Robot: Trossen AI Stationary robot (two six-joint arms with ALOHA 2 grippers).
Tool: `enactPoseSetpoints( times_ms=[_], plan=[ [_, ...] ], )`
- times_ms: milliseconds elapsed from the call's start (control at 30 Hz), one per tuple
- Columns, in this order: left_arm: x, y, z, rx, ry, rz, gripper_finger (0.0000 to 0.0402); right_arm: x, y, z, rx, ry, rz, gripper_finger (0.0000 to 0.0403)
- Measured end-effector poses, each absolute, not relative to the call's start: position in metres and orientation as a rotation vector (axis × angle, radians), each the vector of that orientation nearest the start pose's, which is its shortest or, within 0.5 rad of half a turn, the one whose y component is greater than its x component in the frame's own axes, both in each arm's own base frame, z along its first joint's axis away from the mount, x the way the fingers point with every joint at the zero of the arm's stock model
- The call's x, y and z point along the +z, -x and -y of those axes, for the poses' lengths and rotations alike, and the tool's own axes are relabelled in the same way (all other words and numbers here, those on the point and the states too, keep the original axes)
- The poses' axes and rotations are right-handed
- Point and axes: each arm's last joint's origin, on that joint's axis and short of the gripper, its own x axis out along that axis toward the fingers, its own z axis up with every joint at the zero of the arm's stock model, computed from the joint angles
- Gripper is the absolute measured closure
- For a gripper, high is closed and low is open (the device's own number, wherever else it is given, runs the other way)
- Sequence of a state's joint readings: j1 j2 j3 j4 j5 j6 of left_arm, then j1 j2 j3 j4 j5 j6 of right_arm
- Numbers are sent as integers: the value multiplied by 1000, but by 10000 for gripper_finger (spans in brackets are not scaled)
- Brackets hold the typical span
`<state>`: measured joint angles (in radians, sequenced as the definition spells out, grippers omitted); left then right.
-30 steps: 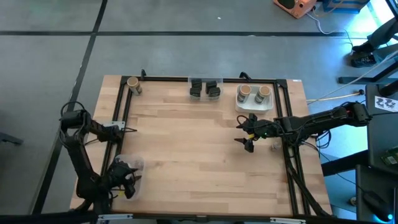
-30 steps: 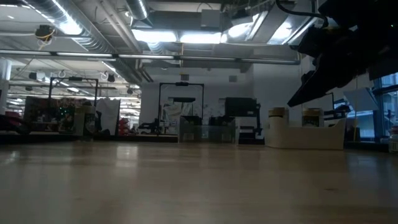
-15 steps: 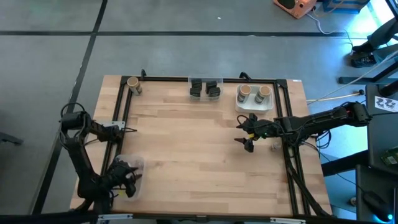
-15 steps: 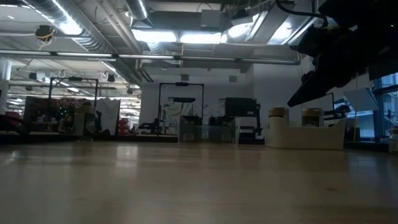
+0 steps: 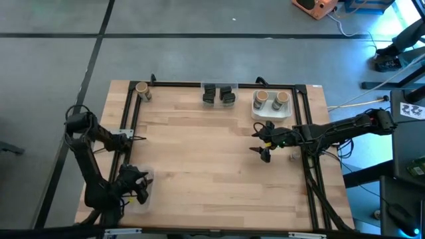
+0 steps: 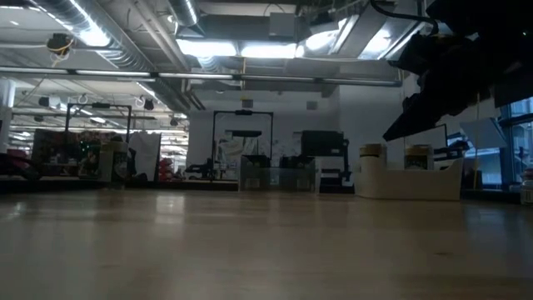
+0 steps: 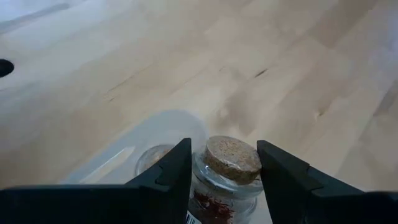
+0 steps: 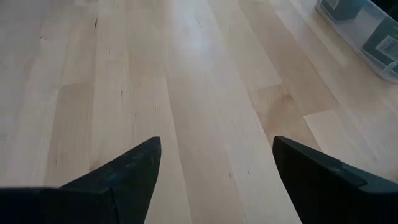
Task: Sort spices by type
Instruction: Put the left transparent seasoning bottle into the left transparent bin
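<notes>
The table (image 5: pixel 212 166) is pale planked wood, smooth with faint grain, edged by a thin black frame (image 5: pixel 133 119). Around it lies a grey floor crossed by dark seams; across the table top, the low view shows a dim hall with ceiling lights, pipes and black racks.

The right arm reaches in from the table's right side. The right gripper (image 5: pixel 263 141) hangs above bare wood, its dark wedge-shaped fingers (image 8: pixel 124 171) wide apart with nothing between them. Beyond those fingers, toward the far rim, a white tray (image 5: pixel 271 111) holds two round tan-topped jars (image 5: pixel 261 98). Past them along that rim sit two dark boxy jars (image 5: pixel 210 94) in a clear tray, its outline hard to make out from above. A lone tan-topped jar (image 5: pixel 142 90) stands at the far left corner.

The left arm folds over the near left corner. The left gripper (image 7: pixel 221 177) has its flat black fingers (image 7: pixel 174 177) on either side of a small glass jar (image 7: pixel 227 180) with a rough cork stopper, reddish threads inside. The fingers appear closed on the jar's neck, though contact is partly hidden. Just beside that jar, by one finger, a second small jar (image 7: pixel 152 158) shows, blurred. The second jar stands in a shallow clear plastic tray (image 7: pixel 124 152) with a rounded corner.
</notes>
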<state>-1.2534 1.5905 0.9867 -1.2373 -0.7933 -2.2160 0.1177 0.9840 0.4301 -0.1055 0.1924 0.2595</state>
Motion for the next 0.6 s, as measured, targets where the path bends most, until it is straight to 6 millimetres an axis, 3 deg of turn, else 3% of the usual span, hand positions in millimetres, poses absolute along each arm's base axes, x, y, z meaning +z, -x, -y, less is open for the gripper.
enactPoseSetpoints(
  times_ms=[367, 600],
  plan=[
    [251, -132, 209, 553, 425, -550, 259, 187, -189, -17, -155, -147, -638, 95],
    [254, -178, 208, 485, 372, -442, 259, 187, -189, -17, -152, -139, -638, 95]
  ],
)
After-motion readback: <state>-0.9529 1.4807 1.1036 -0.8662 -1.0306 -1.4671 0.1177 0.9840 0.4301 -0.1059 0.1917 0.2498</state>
